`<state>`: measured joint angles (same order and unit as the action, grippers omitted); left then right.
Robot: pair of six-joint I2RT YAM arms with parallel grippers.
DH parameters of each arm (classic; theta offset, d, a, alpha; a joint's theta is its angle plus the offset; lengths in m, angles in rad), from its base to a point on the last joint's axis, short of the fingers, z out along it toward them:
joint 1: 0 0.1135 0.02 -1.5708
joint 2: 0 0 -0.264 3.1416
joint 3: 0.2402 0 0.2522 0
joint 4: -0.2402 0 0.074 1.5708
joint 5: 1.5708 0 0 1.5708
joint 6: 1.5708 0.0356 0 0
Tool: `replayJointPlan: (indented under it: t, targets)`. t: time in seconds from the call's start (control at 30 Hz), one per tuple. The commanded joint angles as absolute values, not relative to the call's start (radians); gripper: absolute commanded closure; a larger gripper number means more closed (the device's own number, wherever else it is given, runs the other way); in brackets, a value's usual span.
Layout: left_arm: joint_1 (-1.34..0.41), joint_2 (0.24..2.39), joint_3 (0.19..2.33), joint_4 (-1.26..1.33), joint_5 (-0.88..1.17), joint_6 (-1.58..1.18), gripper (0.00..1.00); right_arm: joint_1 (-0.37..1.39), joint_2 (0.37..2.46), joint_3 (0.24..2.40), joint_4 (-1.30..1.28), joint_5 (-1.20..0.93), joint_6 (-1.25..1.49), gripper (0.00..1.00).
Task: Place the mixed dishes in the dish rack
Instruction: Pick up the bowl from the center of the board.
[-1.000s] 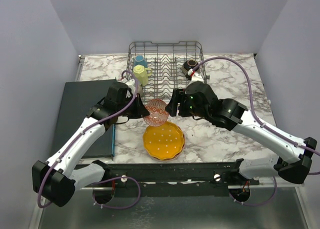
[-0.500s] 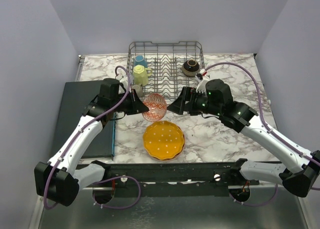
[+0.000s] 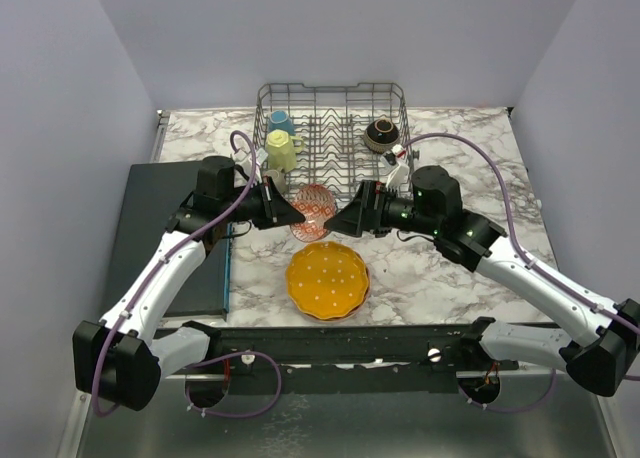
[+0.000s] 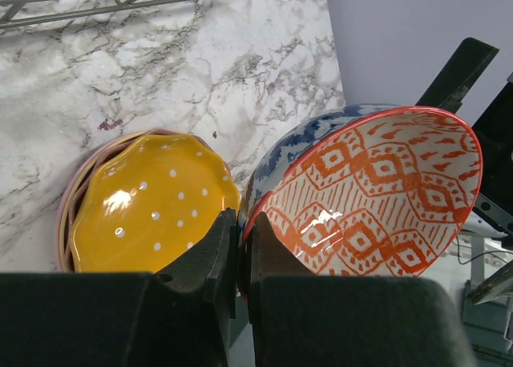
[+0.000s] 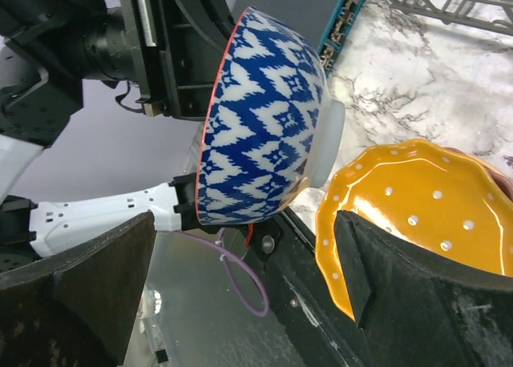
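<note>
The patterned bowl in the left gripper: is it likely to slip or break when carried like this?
Probably stiff and breakable: the patterned bowl looks like glazed ceramic. Its shine suggests a slippery surface, and the left gripper pinches only the rim, so it may pivot. Its small foot could let it tip.

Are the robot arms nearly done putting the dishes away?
Not yet. The blue mug, yellow mug and dark brown bowl sit in the dish rack. The left gripper pinches the rim of the patterned bowl; the open right gripper flanks it. The dotted orange plate stack on the table is left.
</note>
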<state>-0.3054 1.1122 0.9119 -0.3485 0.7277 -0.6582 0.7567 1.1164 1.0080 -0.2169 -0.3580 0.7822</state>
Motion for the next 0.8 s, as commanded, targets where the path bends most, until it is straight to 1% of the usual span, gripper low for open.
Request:
replayJointPlan:
  t: [0.0,0.4,0.77]
  targets:
    - [-0.296,1.092,0.894,-0.248,0.821,-0.721,1.00,0.747,1.092,0.980,-0.112,-0.403,0.831,0.00]
    - [-0.295,1.080,0.861,-0.145,0.853,-0.806,1.00,0.745,1.073,0.911,0.020,-0.384,0.925,0.00]
    - [-0.295,1.073,0.833,-0.090,0.868,-0.846,1.00,0.745,1.065,0.885,0.080,-0.344,0.960,0.03]
